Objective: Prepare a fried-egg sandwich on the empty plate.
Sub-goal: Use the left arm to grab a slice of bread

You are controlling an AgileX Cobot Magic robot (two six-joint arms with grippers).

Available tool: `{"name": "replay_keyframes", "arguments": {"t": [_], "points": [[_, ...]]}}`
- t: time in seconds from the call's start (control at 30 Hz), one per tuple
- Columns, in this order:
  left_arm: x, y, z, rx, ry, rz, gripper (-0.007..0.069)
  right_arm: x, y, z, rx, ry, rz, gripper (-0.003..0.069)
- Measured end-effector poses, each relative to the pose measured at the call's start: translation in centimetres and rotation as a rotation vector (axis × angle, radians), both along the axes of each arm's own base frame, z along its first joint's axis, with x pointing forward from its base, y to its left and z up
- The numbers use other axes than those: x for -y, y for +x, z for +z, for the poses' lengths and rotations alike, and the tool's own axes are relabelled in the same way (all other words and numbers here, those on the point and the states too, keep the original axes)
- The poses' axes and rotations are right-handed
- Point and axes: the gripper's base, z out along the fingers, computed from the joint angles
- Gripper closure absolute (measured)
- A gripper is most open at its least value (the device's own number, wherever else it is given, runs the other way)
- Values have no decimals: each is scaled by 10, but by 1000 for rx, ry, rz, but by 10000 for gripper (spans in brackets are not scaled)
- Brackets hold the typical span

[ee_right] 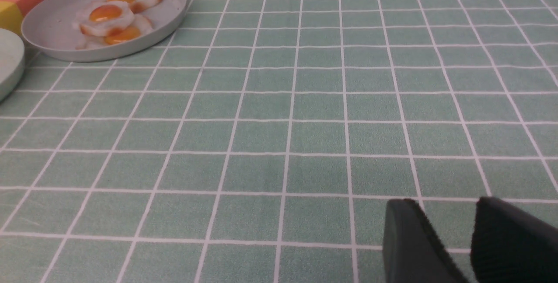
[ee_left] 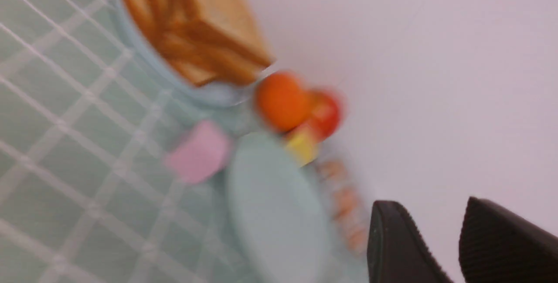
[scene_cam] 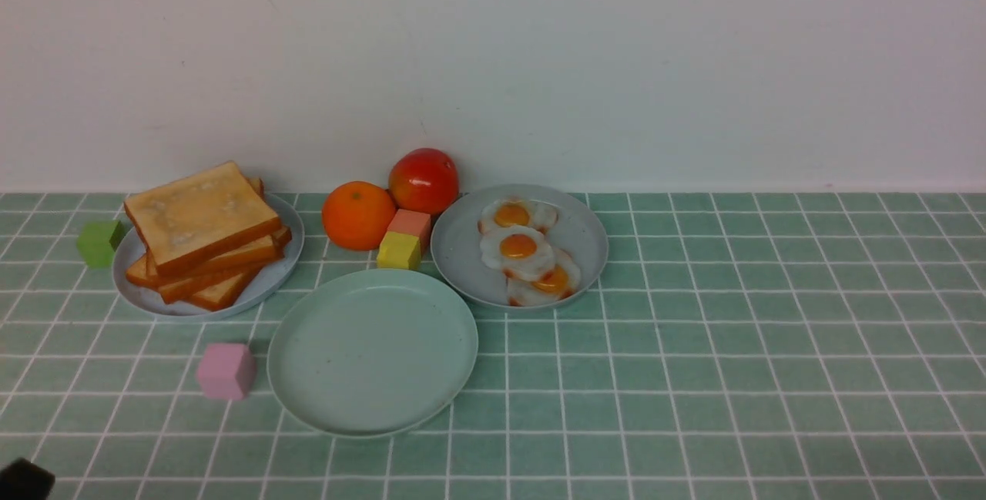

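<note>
Lying bare in front of the toast stack (scene_cam: 219, 278) and fried eggs (scene_cam: 518, 247), the mint-green plate (scene_cam: 373, 354) is not yet filled; the left gripper (ee_left: 429, 215) and right gripper (ee_right: 442, 213) are held spread and empty, so the top slice (scene_cam: 202, 211) should probably be grasped first.

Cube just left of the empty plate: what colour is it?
The cube is pale pink; the front view shows it best.

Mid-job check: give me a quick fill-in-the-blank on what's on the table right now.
1. The mint plate holds ____.
2. The grey plate carries ____ fried eggs.
3. The cube in front of the toast plate is ____.
Missing words: nothing; three; pink.
</note>
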Motion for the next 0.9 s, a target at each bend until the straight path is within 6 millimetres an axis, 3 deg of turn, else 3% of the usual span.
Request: {"name": "replay_keyframes", "arguments": {"t": [0.2, 0.3, 0.37, 0.43, 0.47, 0.5, 0.63, 0.83, 0.9], "points": [[-3, -1, 16, 94, -30, 37, 438, 0, 0, 0, 0, 0, 0, 419], [0, 0, 47, 84, 58, 7, 535, 0, 0, 0, 0, 0, 0, 419], [5, 9, 72, -5, 204, -50, 612, 0, 0, 0, 1, 0, 0, 419], [8, 16, 84, -80, 269, -95, 638, 0, 0, 1, 6, 0, -1, 419], [14, 30, 95, -209, 379, -178, 638, -1, 0, 1, 12, 32, -4, 419], [14, 29, 98, -210, 391, -186, 638, -1, 1, 1, 16, 42, -5, 419], [25, 69, 116, -499, 568, -418, 638, -6, 2, 6, 54, 431, -40, 419], [28, 116, 123, -583, 630, -470, 638, -6, 4, 19, 140, 761, -76, 419], [27, 129, 121, -597, 682, -481, 638, -12, 1, 29, 119, 722, -13, 433]]}}
